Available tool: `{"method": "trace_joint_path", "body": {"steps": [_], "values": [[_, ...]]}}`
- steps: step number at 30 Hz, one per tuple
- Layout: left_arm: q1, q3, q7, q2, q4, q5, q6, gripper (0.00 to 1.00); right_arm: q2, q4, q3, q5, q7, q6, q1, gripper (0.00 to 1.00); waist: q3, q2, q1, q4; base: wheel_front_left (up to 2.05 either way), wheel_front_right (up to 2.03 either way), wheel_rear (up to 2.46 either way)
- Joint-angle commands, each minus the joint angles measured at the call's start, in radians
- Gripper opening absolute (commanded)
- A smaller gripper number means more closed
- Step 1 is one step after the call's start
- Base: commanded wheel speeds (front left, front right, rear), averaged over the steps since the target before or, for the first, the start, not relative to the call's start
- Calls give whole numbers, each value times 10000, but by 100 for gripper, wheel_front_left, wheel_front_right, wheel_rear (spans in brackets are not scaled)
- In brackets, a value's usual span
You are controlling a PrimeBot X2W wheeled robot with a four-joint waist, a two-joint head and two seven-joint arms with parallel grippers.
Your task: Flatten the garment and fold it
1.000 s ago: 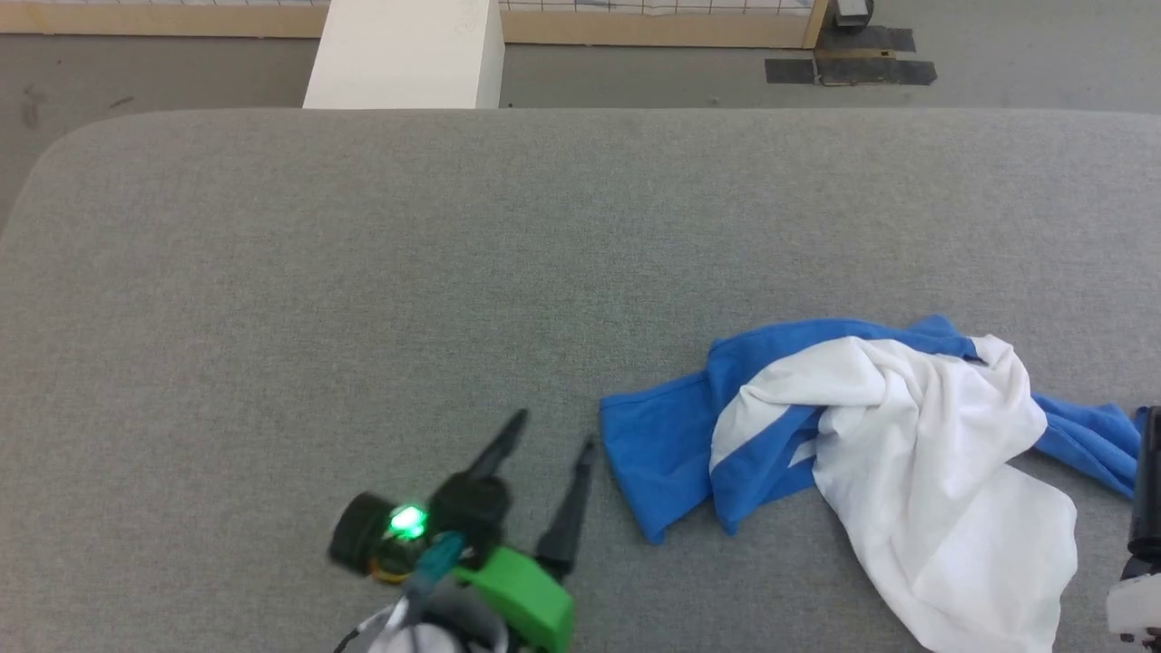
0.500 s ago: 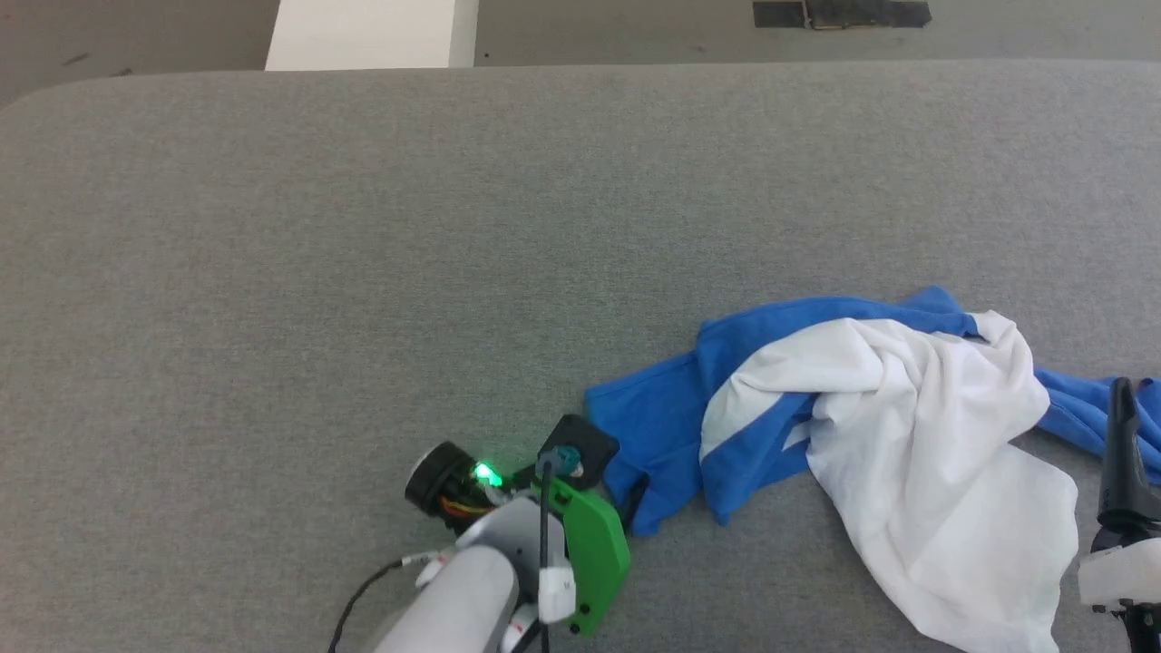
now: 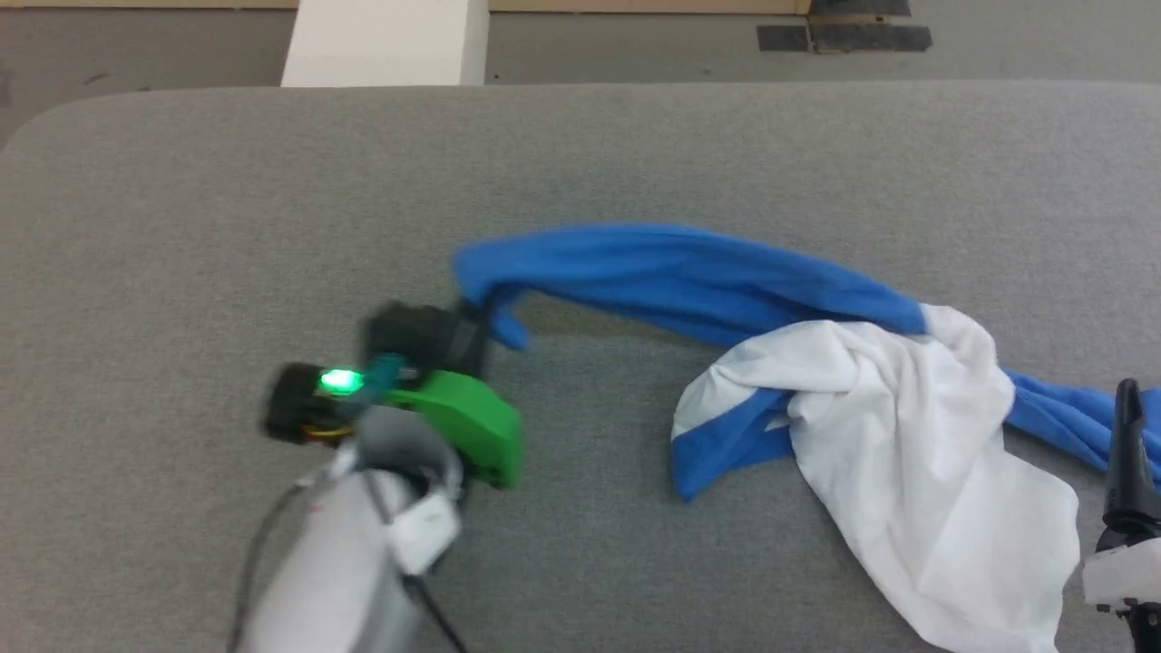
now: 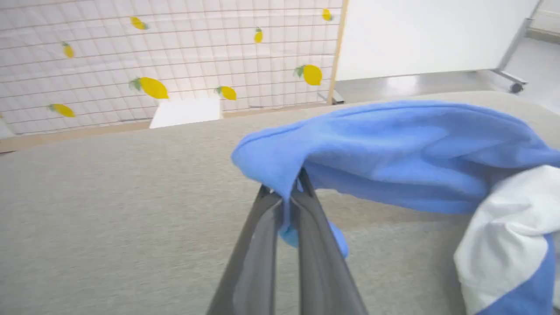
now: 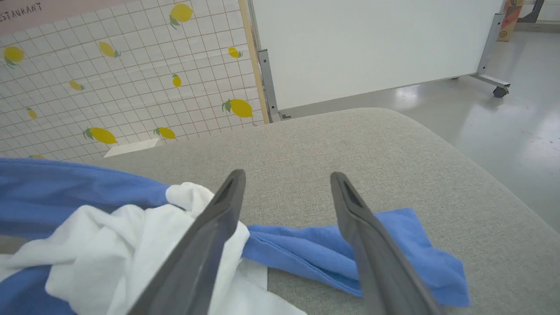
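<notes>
Grey padded table (image 3: 272, 181) with rounded far corners. Garment (image 3: 907, 435) sits on the right half, nearer the near edge than the far. It's neither flat nor folded: the white body (image 3: 943, 508) is bunched in a creased heap running down to the near edge. One blue sleeve (image 3: 689, 272) is off the surface, pulled in a taut band from the heap toward the table's middle, with a shadow under it. Second blue sleeve (image 5: 393, 253) lies limp on the table by the right edge, trailing out from the white heap. Left forearm (image 3: 336, 562) comes in over the near edge left of centre and angles toward the middle. It has a pale shell and a green wrist housing (image 3: 463, 426) with a lit green lamp beside it, and is motion-blurred in head view. Left gripper (image 4: 286, 199) has its fingers pressed together, pinching the end of the raised sleeve. Cloth drapes over the tips, a small fold pokes out below, and the tips are clear of the table. Right gripper (image 5: 286, 175) has its fingers spread wide with nothing between them. It points toward the far edge, poised over the flat sleeve by the right edge. One finger overlaps the white heap in its wrist view; can't tell if it touches cloth.
</notes>
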Motion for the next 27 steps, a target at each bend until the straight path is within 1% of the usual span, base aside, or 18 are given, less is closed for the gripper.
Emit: {"method": "trace_joint_path", "body": {"steps": [1, 5, 7, 9, 12, 13, 14, 15, 16, 19, 21, 24, 27], "values": [[384, 521, -71, 478, -535, -38, 383, 0, 10, -54, 21, -38, 48, -13, 83, 100, -193, 0, 0, 247, 0, 0, 0], [1430, 1696, 57, 1108, -1903, -299, 1145, 0, 10, -102, 32, -20, 149, -13, 176, 100, -178, 0, 0, 468, 0, 0, 0], [1977, 2068, 63, 1317, -2214, -329, 1416, 0, 10, -122, 54, -28, 207, -13, 198, 100, -126, 0, 0, 557, 0, 0, 0], [2547, 2429, -39, 1404, -2253, -469, 1635, 0, 10, -149, 102, -32, 251, -13, 177, 100, -58, 0, 0, 592, 0, 0, 0], [3254, 2818, -219, 1254, -2088, -563, 2135, 0, 10, -192, 114, -37, 300, -13, 122, 100, 58, 0, 0, 634, 0, 0, 0], [3502, 2881, -254, 1151, -1922, -653, 2233, 0, 10, -196, 121, -48, 332, -13, 104, 100, 101, 0, 0, 647, 0, 0, 0], [3644, 2928, -329, 1017, -1806, -777, 2285, 3, 10, -194, 128, -49, 351, -13, 91, 100, 129, 0, 0, 654, 0, 0, 0], [3782, 2966, -452, 815, -1672, -966, 2311, 75, 10, -190, 138, -49, 371, -13, 78, 100, 156, 0, 0, 660, 0, 0, 0], [3874, 2964, -513, 669, -1585, -1113, 2293, 100, 10, -185, 143, -49, 381, -13, 69, 100, 167, 0, 0, 664, 0, 0, 0], [3997, 3006, -795, 250, -1620, -1614, 2167, 100, 10, -167, 137, -41, 412, -13, 65, 100, 164, 0, 0, 676, 0, 0, 0], [3868, 3024, -1052, 150, -2030, -1761, 2070, 100, 10, -170, 105, -32, 427, -13, 64, 100, 161, 0, 0, 696, 0, 0, 0], [3411, 2880, -1211, 260, -2991, -1635, 1892, 100, 10, -191, 74, -27, 447, -13, 51, 100, 172, 0, 0, 726, 0, 0, 0], [2698, 2458, -851, 632, -3983, -1025, 1802, 100, 10, -211, 113, -3, 459, -13, -5, 100, 230, 0, 0, 689, 0, 0, 0]]}}
